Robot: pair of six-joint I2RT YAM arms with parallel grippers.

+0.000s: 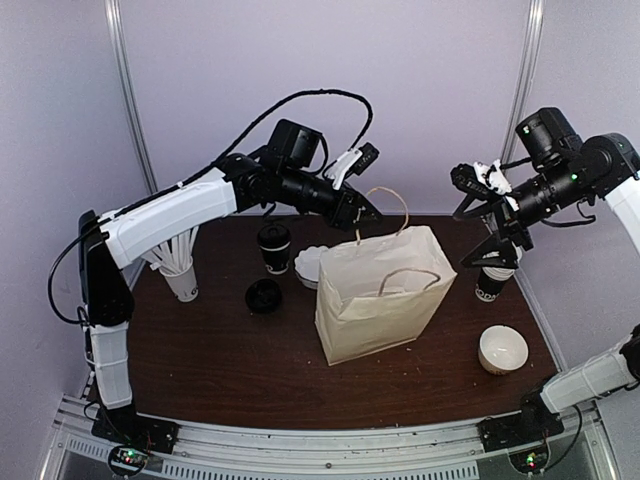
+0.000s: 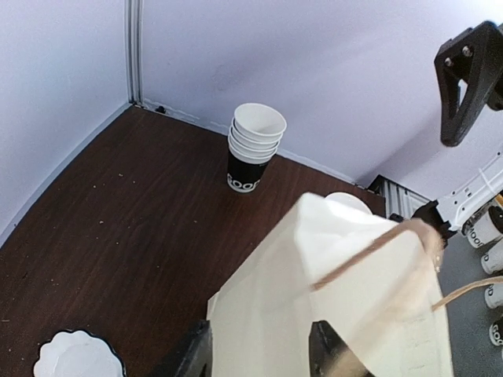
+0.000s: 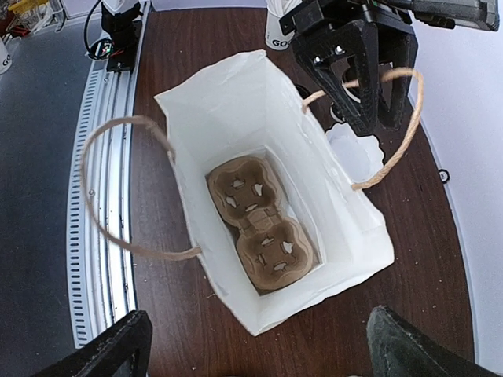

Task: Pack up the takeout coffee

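Observation:
The takeout coffee [image 1: 273,247], a small cup with a black band and a dark top, stands on the table left of the white paper bag [image 1: 385,290]. My left gripper [image 1: 357,215] hovers at the bag's top back corner, above and to the right of the cup. In its own wrist view the left gripper [image 2: 258,353] has its jaws apart, with the bag's edge [image 2: 330,314] between them. My right gripper [image 3: 259,349] is wide open to the right of the bag and holds nothing. A brown cardboard cup carrier [image 3: 259,224] lies at the bottom of the bag [image 3: 346,228].
A round black lid [image 1: 263,295] lies in front of the coffee. A white cup of straws [image 1: 180,275] stands far left, a stack of nested cups [image 1: 492,280] right of the bag, and a white bowl [image 1: 503,348] front right. A white scalloped lid [image 1: 310,265] sits behind the bag.

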